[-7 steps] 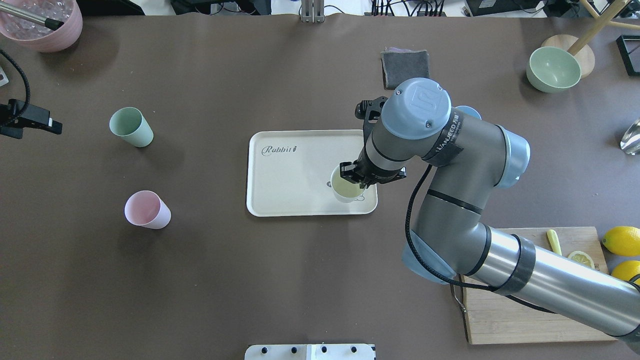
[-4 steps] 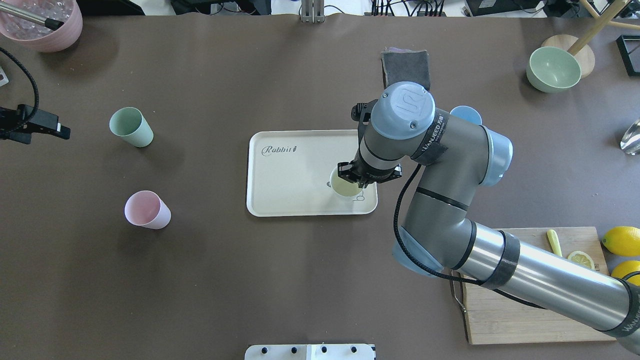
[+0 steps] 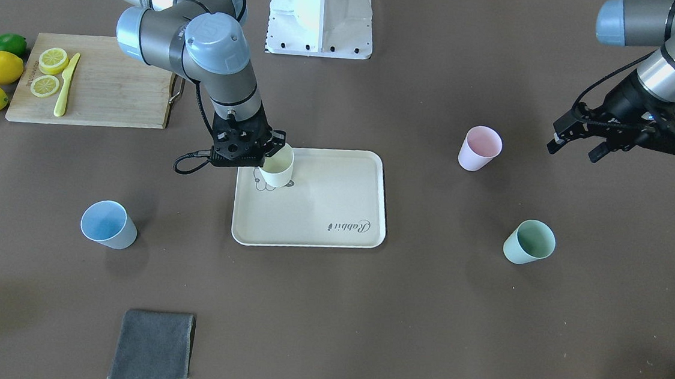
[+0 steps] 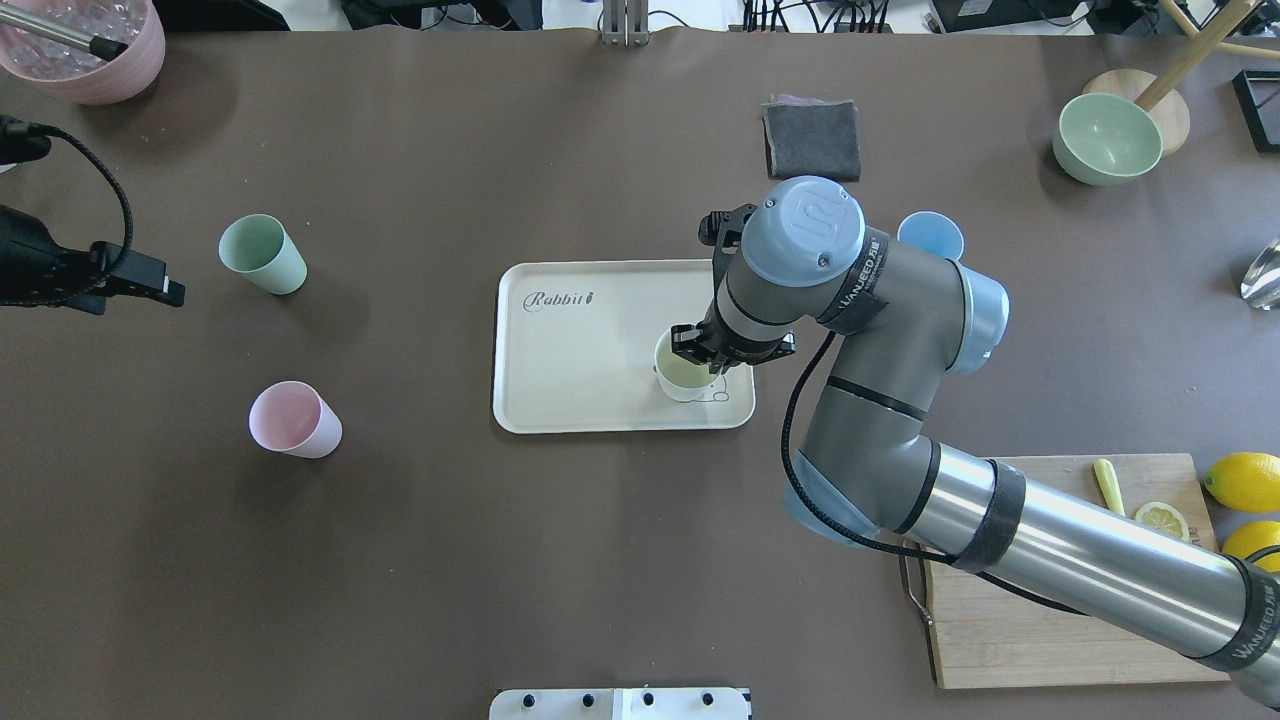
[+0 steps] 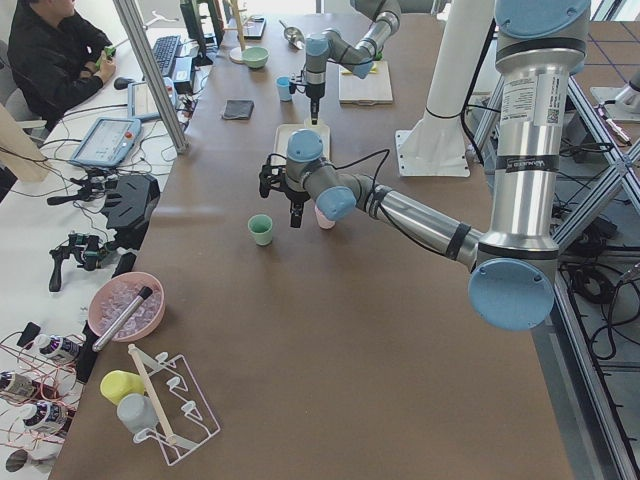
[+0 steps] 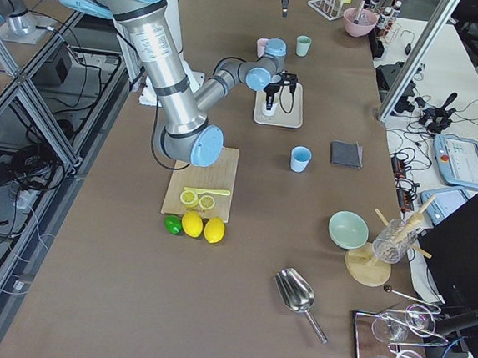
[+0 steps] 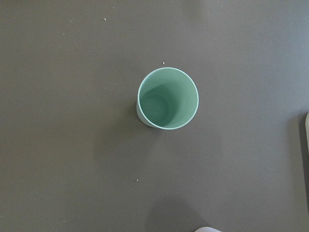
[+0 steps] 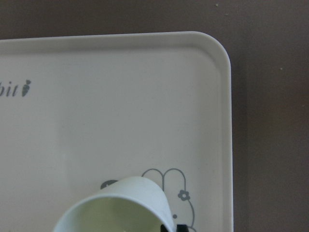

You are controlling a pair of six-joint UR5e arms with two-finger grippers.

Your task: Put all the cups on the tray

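Observation:
The cream tray (image 4: 580,350) lies mid-table; it also shows in the front view (image 3: 324,206) and the right wrist view (image 8: 96,96). My right gripper (image 4: 722,352) is shut on the rim of the pale yellow cup (image 4: 684,377), holding it slightly tilted low over the tray's rabbit drawing (image 3: 277,168). The light blue cup (image 4: 930,235) stands right of the tray, partly behind my right arm. The mint green cup (image 4: 262,254) and the pink cup (image 4: 293,420) stand far left. My left gripper (image 3: 575,149) is open, hovering near the mint cup (image 7: 167,98).
A wooden cutting board (image 4: 1000,640) with lemon slices and a knife lies front right, with lemons (image 4: 1240,480) beside it. A grey cloth (image 4: 810,138), a green bowl (image 4: 1105,138) and a mauve pot (image 4: 85,45) sit along the far edge.
My left gripper has moved right, towards the mint cup. My right arm has come down a little with the yellow cup over the tray.

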